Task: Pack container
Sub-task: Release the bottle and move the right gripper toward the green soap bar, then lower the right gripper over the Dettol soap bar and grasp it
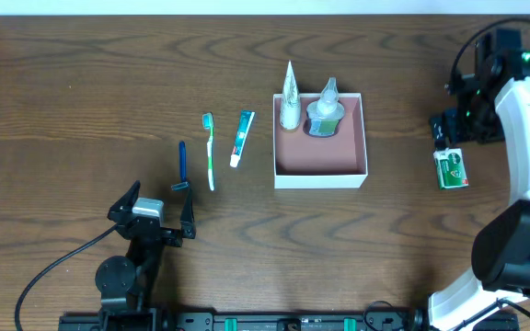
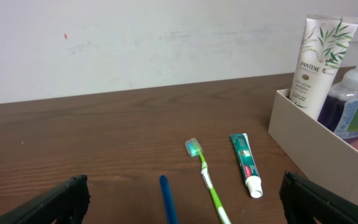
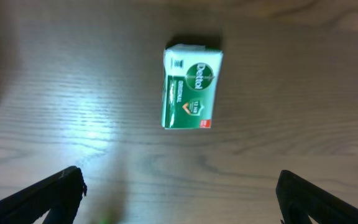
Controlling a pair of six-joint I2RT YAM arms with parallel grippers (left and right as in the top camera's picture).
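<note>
The square, equal-sided container (image 1: 320,178) sits mouth-up, its walls parallel to the tabletop (image 1: 63,92) edges. The left tool (image 1: 155,213) and right tool (image 3: 179,193) are both spread.

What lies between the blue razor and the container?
The green toothbrush, then the small toothpaste tube, seen in the overhead view.

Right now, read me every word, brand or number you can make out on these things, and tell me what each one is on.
"PANTENE": on the white tube standing in the container.
"Dettol": on the green soap box.
Smaller print on the green soap box: too blurred to read.
Print on the toothpaste tube: too small to read.
Label on the bottle: too blurred to read.
</note>
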